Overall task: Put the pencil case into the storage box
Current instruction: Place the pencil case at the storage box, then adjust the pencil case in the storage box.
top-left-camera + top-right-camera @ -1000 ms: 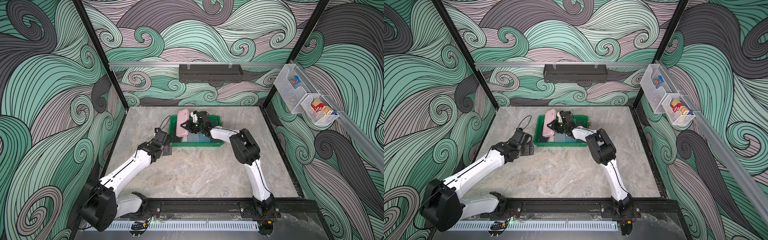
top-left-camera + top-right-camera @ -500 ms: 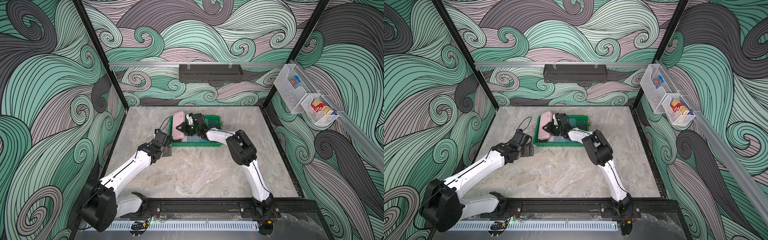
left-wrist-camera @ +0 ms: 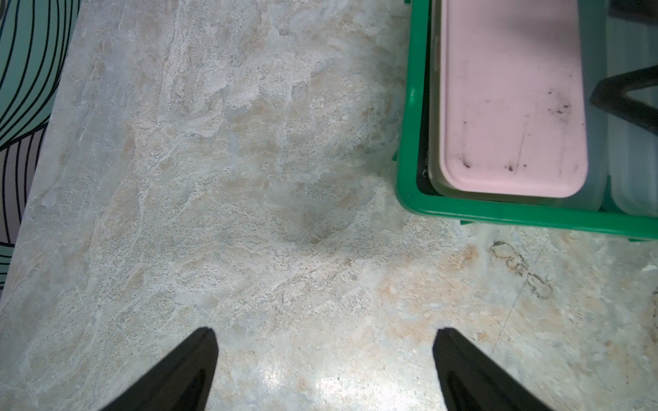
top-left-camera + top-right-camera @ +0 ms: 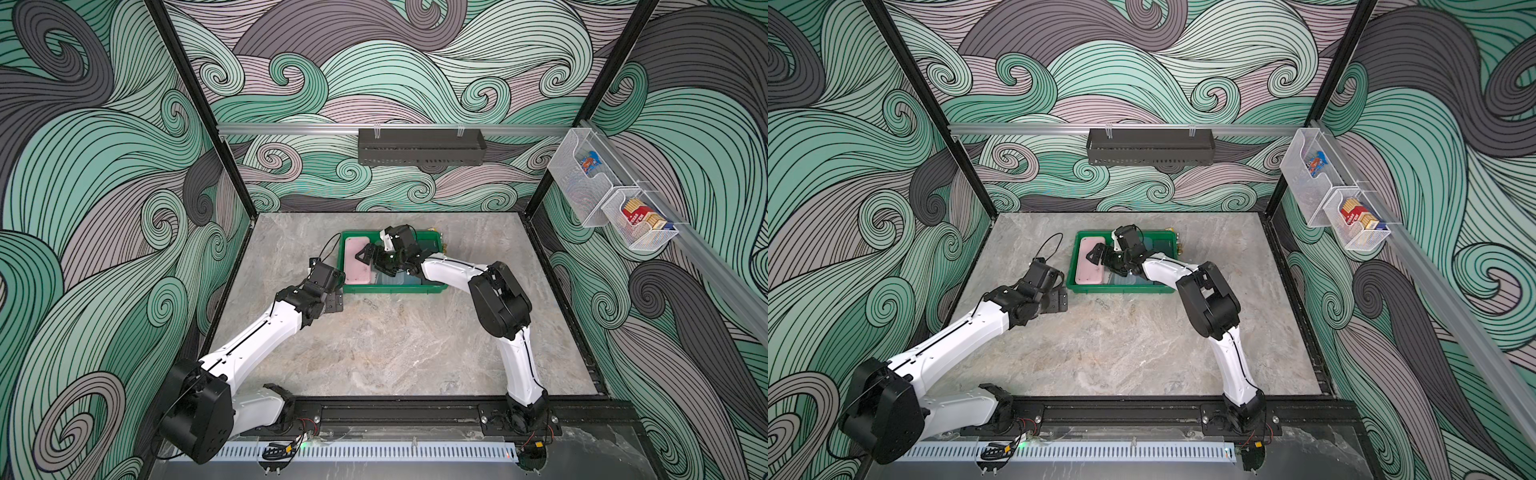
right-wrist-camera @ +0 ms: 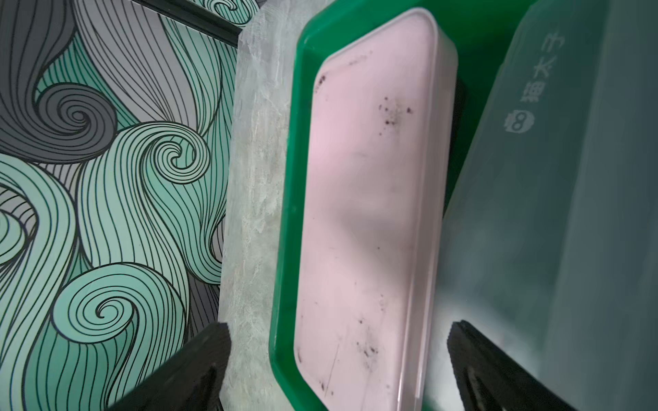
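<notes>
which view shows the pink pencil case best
Right wrist: the pink pencil case fills the frame, scuffs clear. Left wrist shows one end only; both top views show it small, partly behind the right tool.

1. The storage box [image 4: 395, 288]: shallow bright green tray, rolled rim, standing level.
2. The pencil case [image 4: 356, 262]: we see it pink, round-cornered (lid speckled dark), lying flat inside along the left wall.
</notes>
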`<state>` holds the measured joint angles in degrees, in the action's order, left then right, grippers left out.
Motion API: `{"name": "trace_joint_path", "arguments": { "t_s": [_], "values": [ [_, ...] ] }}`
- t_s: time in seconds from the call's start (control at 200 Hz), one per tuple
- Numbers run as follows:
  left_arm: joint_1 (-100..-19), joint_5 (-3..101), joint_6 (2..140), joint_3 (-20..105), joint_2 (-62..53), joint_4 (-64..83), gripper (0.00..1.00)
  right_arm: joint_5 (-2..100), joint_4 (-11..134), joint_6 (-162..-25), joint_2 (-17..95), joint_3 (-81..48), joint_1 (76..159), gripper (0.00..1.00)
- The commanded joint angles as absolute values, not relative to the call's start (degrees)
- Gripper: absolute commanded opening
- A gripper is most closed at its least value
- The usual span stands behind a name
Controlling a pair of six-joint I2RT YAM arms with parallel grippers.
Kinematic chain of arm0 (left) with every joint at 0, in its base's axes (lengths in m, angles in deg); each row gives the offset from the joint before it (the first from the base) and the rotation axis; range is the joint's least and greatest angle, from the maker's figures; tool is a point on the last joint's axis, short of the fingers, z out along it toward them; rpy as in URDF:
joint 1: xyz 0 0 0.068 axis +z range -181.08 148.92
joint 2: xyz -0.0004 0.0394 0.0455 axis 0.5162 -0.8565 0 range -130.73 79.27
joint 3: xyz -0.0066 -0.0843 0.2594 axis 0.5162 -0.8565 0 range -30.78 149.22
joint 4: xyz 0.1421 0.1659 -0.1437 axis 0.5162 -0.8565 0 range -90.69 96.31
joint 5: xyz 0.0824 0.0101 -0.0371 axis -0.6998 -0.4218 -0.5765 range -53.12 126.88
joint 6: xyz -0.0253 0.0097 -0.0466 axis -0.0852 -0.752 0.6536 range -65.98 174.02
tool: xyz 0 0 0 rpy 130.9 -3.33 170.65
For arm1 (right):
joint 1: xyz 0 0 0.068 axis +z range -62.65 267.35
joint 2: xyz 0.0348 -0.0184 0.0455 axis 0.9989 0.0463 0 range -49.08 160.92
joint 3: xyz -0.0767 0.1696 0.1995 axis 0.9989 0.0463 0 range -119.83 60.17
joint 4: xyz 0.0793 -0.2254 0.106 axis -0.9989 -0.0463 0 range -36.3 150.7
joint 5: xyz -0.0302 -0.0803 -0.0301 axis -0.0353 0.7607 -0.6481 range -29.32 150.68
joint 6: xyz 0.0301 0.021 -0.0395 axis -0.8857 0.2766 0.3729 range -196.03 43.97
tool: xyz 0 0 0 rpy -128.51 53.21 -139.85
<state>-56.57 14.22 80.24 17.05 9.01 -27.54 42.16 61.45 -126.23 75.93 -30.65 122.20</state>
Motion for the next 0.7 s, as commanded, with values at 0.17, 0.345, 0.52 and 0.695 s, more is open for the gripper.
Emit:
{"name": "trace_joint_path", "arguments": {
  "t_s": [0.17, 0.345, 0.52, 0.695],
  "values": [
    [-56.2, 14.7, 80.1, 16.6, 10.0, -27.0, 0.99, 39.5, 58.1, -121.6, 68.4, -31.3, 120.4, 0.99],
    [-56.2, 15.0, 80.0, 15.9, 9.5, -26.3, 0.99, 41.5, 51.6, -115.1, 62.7, -27.6, 116.1, 0.99],
    [-56.2, 15.0, 79.7, 16.2, 8.1, -25.2, 0.99, 41.6, 49.1, -110.6, 61.8, -25.2, 113.7, 0.99],
    [-56.1, 15.9, 79.8, 18.5, 6.5, -27.1, 0.99, 39.8, 49.3, -109.4, 65.9, -25.8, 113.1, 0.99]
  ]
}}
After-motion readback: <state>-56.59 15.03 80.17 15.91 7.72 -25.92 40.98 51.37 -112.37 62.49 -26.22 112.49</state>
